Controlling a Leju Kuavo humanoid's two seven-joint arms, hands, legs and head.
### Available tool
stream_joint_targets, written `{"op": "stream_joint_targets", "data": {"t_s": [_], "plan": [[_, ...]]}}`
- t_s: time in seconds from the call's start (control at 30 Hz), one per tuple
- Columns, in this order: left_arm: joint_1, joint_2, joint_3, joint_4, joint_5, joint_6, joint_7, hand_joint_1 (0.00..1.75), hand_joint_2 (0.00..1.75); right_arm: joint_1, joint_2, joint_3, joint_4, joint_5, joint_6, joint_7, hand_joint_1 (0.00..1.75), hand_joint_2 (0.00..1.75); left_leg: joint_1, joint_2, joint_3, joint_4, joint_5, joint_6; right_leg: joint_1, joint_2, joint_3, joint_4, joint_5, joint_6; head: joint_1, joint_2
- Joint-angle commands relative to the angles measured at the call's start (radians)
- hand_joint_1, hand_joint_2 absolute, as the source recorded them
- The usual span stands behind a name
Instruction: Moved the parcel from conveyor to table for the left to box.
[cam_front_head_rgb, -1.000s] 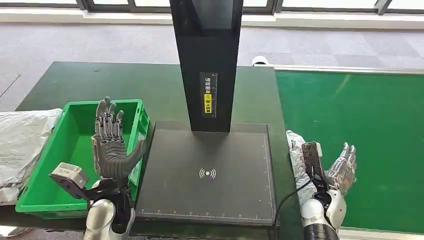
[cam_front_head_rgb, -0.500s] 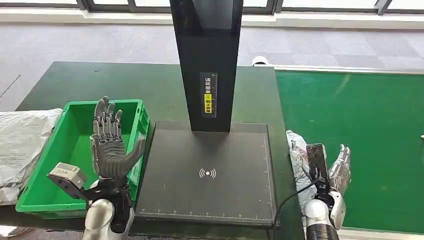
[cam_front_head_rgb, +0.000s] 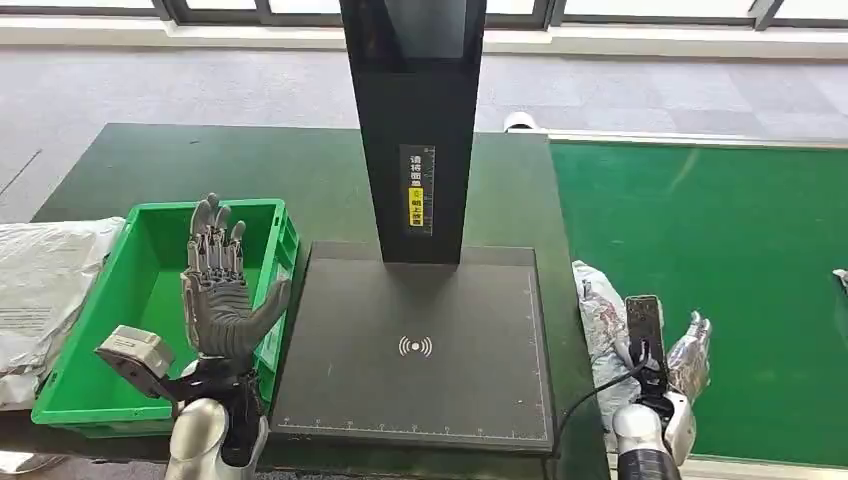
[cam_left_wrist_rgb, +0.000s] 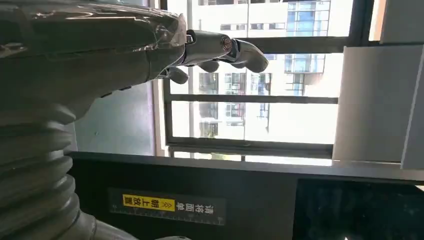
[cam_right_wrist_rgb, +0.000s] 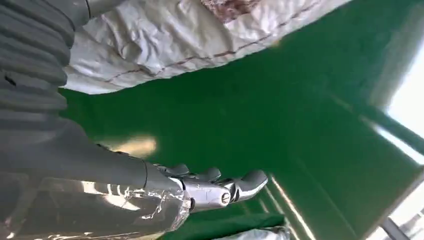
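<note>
Floor: grey carpet tiles (cam_front_head_rgb: 230, 85) are covering the area beyond the table, with daylight falling across them.
Windows: a dark-framed window band (cam_front_head_rgb: 620, 12) is running along the far wall in the head view; in the left wrist view, large glazed panes (cam_left_wrist_rgb: 260, 117) are showing bright buildings outside.
Table: a dark green table top (cam_front_head_rgb: 260, 170) is standing in front of the carpet, its far edge lying parallel to the window band.
Column: a tall black column (cam_front_head_rgb: 415, 120) is rising from a flat black base plate (cam_front_head_rgb: 420, 400) at the table's near edge, carrying a label with a yellow patch (cam_front_head_rgb: 416, 190).
Light: strong daylight is entering from the window side.
</note>
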Motion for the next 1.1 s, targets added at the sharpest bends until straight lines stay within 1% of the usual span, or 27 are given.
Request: {"op": "stream_joint_targets", "data": {"t_s": [0.03, 0.17, 0.37, 0.5, 0.53, 0.57, 0.7, 0.9, 0.97, 1.1], "plan": [[-0.024, 0.006, 0.032, 0.055, -0.003, -0.006, -0.001, 0.0, 1.75, -0.096, -0.04, 0.002, 0.251, 0.074, 0.175, 0.108, 0.0, 1.75, 0.0, 0.002, 0.0, -0.002, 0.002, 0.001, 0.0, 0.003, 0.0, -0.002, 0.003, 0.0, 0.0, 0.0], [-0.015, 0.002, 0.036, 0.05, -0.005, -0.006, -0.001, 0.0, 1.75, -0.122, -0.047, 0.026, 0.291, 0.132, 0.187, 0.139, 0.0, 1.75, 0.0, 0.001, 0.001, -0.001, 0.001, 0.0, 0.001, 0.003, 0.0, -0.001, 0.002, 0.0, 0.0, 0.0], [-0.02, 0.001, 0.038, 0.053, -0.008, -0.008, -0.002, 0.0, 1.75, -0.139, -0.049, 0.045, 0.337, 0.176, 0.246, 0.173, 0.0, 1.75, 0.0, 0.003, 0.001, -0.003, 0.003, 0.001, 0.002, 0.003, 0.0, -0.003, 0.004, -0.001, 0.0, 0.0], [-0.016, 0.0, 0.04, 0.045, -0.009, -0.008, -0.002, 0.0, 1.75, -0.145, -0.049, 0.05, 0.346, 0.188, 0.26, 0.176, 0.0, 1.75, 0.0, 0.005, 0.004, -0.001, 0.001, 0.0, 0.002, 0.005, 0.002, -0.001, 0.002, -0.001, 0.0, 0.0], [-0.013, 0.002, 0.042, 0.041, -0.008, -0.008, -0.002, 0.0, 1.75, -0.144, -0.05, 0.053, 0.351, 0.191, 0.268, 0.175, 0.4, 1.75, 0.0, 0.005, 0.003, -0.002, 0.002, 0.0, 0.002, 0.005, 0.001, -0.002, 0.004, -0.001, 0.0, 0.0], [-0.011, 0.003, 0.042, 0.04, -0.009, -0.008, -0.002, 0.0, 1.75, -0.143, -0.051, 0.056, 0.352, 0.193, 0.276, 0.173, 1.75, 1.75, 0.0, 0.005, 0.003, -0.003, 0.004, 0.0, 0.002, 0.005, 0.001, -0.003, 0.005, -0.001, 0.0, 0.0], [-0.009, 0.005, 0.042, 0.039, -0.008, -0.008, -0.002, 0.0, 1.75, -0.139, -0.051, 0.06, 0.352, 0.198, 0.28, 0.171, 1.75, 1.75, 0.0, 0.007, 0.005, -0.001, 0.002, 0.0, 0.003, 0.007, 0.002, -0.001, 0.004, -0.002, 0.0, 0.0], [-0.009, 0.005, 0.042, 0.039, -0.008, -0.008, -0.002, 0.0, 1.75, -0.139, -0.051, 0.06, 0.352, 0.198, 0.28, 0.171, 1.75, 1.75, 0.0, 0.005, 0.002, -0.004, 0.005, 0.0, 0.002, 0.006, 0.0, -0.004, 0.008, -0.001, 0.0, 0.0], [-0.009, 0.005, 0.042, 0.039, -0.008, -0.008, -0.002, 0.0, 1.75, -0.139, -0.051, 0.06, 0.352, 0.198, 0.28, 0.171, 1.75, 1.75, 0.0, 0.006, 0.005, -0.001, 0.002, -0.001, 0.002, 0.006, 0.003, -0.001, 0.005, -0.001, 0.0, 0.0], [0.006, 0.015, 0.04, 0.017, -0.007, -0.007, -0.001, 0.0, 1.75, -0.136, -0.047, 0.067, 0.339, 0.202, 0.287, 0.164, 1.75, 1.75, 0.0, 0.005, 0.004, -0.002, 0.003, -0.001, 0.002, 0.006, 0.002, -0.002, 0.006, -0.001, 0.0, 0.0]]}}
